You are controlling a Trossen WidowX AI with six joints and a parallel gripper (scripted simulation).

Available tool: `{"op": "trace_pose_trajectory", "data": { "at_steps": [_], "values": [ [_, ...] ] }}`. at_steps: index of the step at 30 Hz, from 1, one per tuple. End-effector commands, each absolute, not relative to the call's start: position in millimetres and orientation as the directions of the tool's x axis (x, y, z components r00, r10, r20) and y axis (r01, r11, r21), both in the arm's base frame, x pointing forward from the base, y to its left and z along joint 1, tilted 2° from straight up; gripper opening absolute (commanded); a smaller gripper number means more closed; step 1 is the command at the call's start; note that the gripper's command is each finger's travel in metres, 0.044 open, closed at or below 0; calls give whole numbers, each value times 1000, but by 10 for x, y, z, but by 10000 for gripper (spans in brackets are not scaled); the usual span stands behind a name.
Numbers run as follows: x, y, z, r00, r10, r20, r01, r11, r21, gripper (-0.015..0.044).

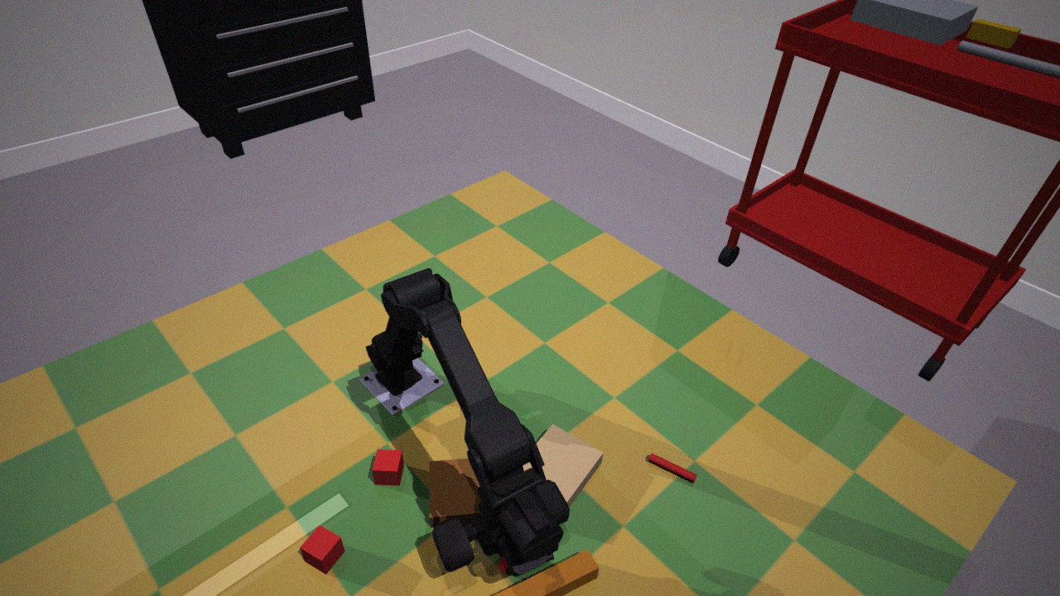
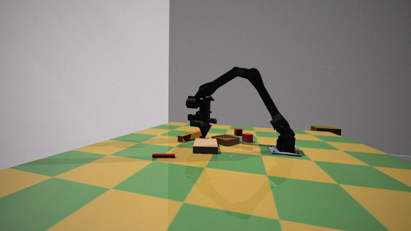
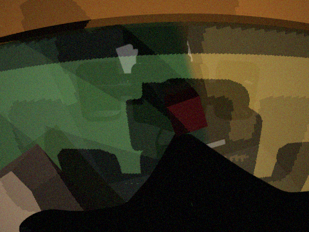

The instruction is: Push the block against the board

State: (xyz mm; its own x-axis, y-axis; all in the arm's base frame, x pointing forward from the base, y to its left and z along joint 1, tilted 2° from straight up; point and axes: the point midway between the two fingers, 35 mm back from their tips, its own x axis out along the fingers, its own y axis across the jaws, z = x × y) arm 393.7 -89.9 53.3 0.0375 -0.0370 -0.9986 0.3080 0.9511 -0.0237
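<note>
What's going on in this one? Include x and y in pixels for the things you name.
The arm has its gripper (image 1: 522, 560) (image 2: 204, 137) (image 3: 181, 142) shut on nothing and pointing down near a small red cube (image 1: 503, 565) (image 3: 189, 114). It is lifting neither the pale wooden piece (image 1: 572, 458) (image 2: 205, 143) (image 3: 11, 194) nor the brown one (image 1: 452, 490) (image 2: 228, 140); both lie flat on the checkered surface (image 1: 585, 340) (image 2: 230, 183). The arm hides part of the space between them, so whether they touch is unclear from above.

The walls (image 1: 629, 59) (image 2: 86, 57) are plain and grey, and a pale skirting runs at the foot. On the grey-violet floor (image 1: 445, 118) stands a black cabinet (image 1: 289, 74) with silver handles. Apart from it is a red cart (image 1: 878, 94) with two levels. The light is dim.
</note>
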Motion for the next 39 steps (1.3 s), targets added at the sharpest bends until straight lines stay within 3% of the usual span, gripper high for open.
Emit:
{"op": "trace_pose_trajectory", "data": {
  "at_steps": [1,39],
  "values": [
    [3959,-914,516,30,-40,-999,303,953,-29,0],
    [4213,-995,532,32,-40,-999,303,953,-29,0]
  ]
}}
